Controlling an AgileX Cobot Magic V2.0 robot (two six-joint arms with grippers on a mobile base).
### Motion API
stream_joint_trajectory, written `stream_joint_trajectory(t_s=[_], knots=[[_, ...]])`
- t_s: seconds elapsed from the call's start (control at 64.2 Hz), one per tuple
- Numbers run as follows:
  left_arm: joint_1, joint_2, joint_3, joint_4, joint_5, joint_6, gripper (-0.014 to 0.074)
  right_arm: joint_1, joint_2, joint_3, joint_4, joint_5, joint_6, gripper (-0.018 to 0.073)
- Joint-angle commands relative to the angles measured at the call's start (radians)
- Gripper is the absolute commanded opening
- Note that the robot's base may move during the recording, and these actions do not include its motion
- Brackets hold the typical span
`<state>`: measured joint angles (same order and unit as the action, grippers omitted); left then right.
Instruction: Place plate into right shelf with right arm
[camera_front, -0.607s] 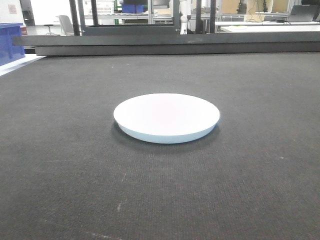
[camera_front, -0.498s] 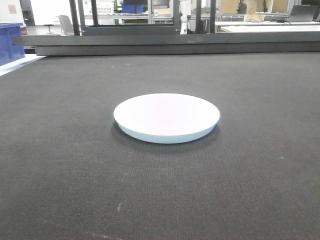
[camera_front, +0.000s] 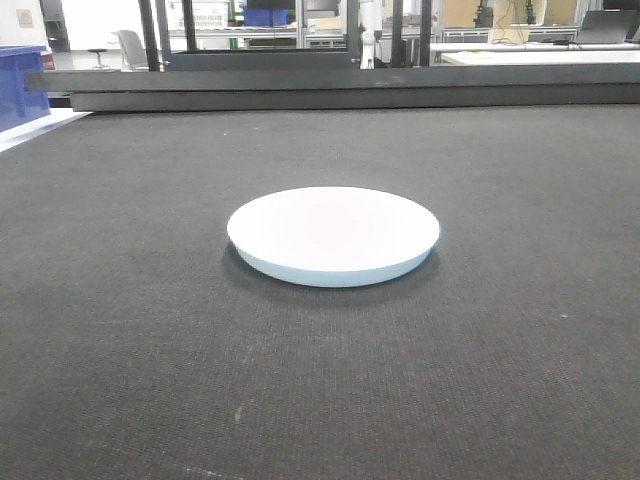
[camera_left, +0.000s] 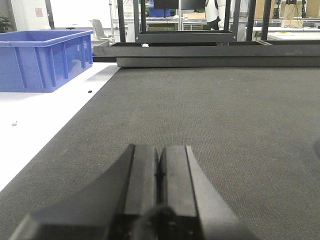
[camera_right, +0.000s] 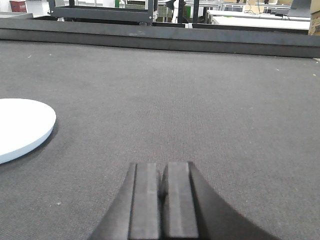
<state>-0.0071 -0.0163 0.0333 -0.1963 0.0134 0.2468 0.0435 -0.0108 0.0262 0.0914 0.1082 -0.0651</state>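
Observation:
The white plate (camera_front: 333, 236) lies flat on the dark mat in the middle of the front view, and its right edge shows as the plate (camera_right: 22, 127) at the left of the right wrist view. My right gripper (camera_right: 161, 167) is shut, low over the mat, to the right of the plate and apart from it. My left gripper (camera_left: 160, 150) is shut too, over bare mat with nothing between its fingers. Neither gripper shows in the front view. The right shelf is out of view.
A blue plastic bin (camera_left: 42, 57) stands on a white surface (camera_left: 40, 125) left of the mat. A low dark bar (camera_front: 350, 90) runs along the mat's far edge, with dark frames and workbenches behind it.

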Motion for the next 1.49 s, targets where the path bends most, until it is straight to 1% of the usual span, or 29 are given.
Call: stream_joint_trajectory(t_s=[0.0, 0.109, 0.202, 0.28, 0.327, 0.452, 0.483, 0.529, 0.607, 0.732, 0.778, 0.841, 0.903, 0.981, 1.059, 1.168, 1.355, 1.432, 1.479], knots=[[-0.001, -0.012, 0.009, -0.002, -0.089, -0.002, -0.0047, -0.005, -0.014, -0.005, -0.01, -0.095, -0.004, 0.005], [-0.001, -0.012, 0.009, -0.002, -0.089, -0.002, -0.0047, -0.005, -0.014, -0.005, -0.01, -0.102, -0.004, 0.005], [-0.001, -0.012, 0.009, -0.002, -0.089, -0.002, -0.0047, -0.005, -0.014, -0.011, -0.01, -0.165, -0.004, 0.005], [-0.001, -0.012, 0.009, -0.002, -0.089, -0.002, -0.0047, -0.005, -0.013, -0.058, -0.01, -0.144, -0.004, 0.005], [-0.001, -0.012, 0.009, -0.002, -0.089, -0.002, -0.0047, -0.005, -0.01, -0.106, -0.01, -0.098, -0.004, 0.005], [-0.001, -0.012, 0.009, -0.002, -0.089, -0.002, -0.0047, -0.005, 0.049, -0.29, -0.01, 0.129, -0.004, 0.0055], [-0.001, -0.012, 0.009, -0.002, -0.089, -0.002, -0.0047, -0.005, 0.079, -0.325, -0.01, 0.167, -0.004, 0.0064], [-0.001, -0.012, 0.009, -0.002, -0.089, -0.002, -0.0047, -0.005, 0.126, -0.381, -0.01, 0.211, -0.004, 0.0097], [-0.001, -0.012, 0.009, -0.002, -0.089, -0.002, -0.0047, -0.005, 0.223, -0.464, -0.01, 0.248, -0.004, 0.0211], [-0.001, -0.012, 0.009, -0.002, -0.089, -0.002, -0.0047, -0.005, 0.383, -0.552, -0.01, 0.258, -0.004, 0.0463], [-0.001, -0.012, 0.009, -0.002, -0.089, -0.002, -0.0047, -0.005, 0.433, -0.576, -0.01, 0.263, -0.004, 0.0534], [-0.001, -0.012, 0.009, -0.002, -0.089, -0.002, -0.0047, -0.003, 0.526, -0.625, -0.01, 0.275, -0.004, 0.0589], [-0.001, -0.012, 0.009, -0.002, -0.089, -0.002, -0.0047, 0.002, 0.609, -0.678, -0.01, 0.308, -0.004, 0.0592], [-0.001, -0.012, 0.009, -0.002, -0.089, -0.002, -0.0047, 0.027, 0.726, -0.768, -0.01, 0.368, -0.004, 0.0591], [-0.001, -0.012, 0.009, -0.002, -0.089, -0.002, -0.0047, 0.073, 0.845, -0.879, -0.01, 0.43, 0.007, 0.0591], [-0.001, -0.012, 0.009, -0.002, -0.089, -0.002, -0.0047, 0.161, 1.021, -1.021, -0.011, 0.493, 0.072, 0.0591], [-0.001, -0.012, 0.009, -0.002, -0.089, -0.002, -0.0047, 0.267, 1.282, -1.242, -0.016, 0.581, 0.163, 0.0591], [-0.001, -0.012, 0.009, -0.002, -0.089, -0.002, -0.0047, 0.312, 1.384, -1.311, -0.039, 0.599, 0.184, 0.0589], [-0.001, -0.012, 0.009, -0.002, -0.089, -0.002, -0.0047, 0.333, 1.438, -1.351, -0.07, 0.609, 0.2, 0.0589]])
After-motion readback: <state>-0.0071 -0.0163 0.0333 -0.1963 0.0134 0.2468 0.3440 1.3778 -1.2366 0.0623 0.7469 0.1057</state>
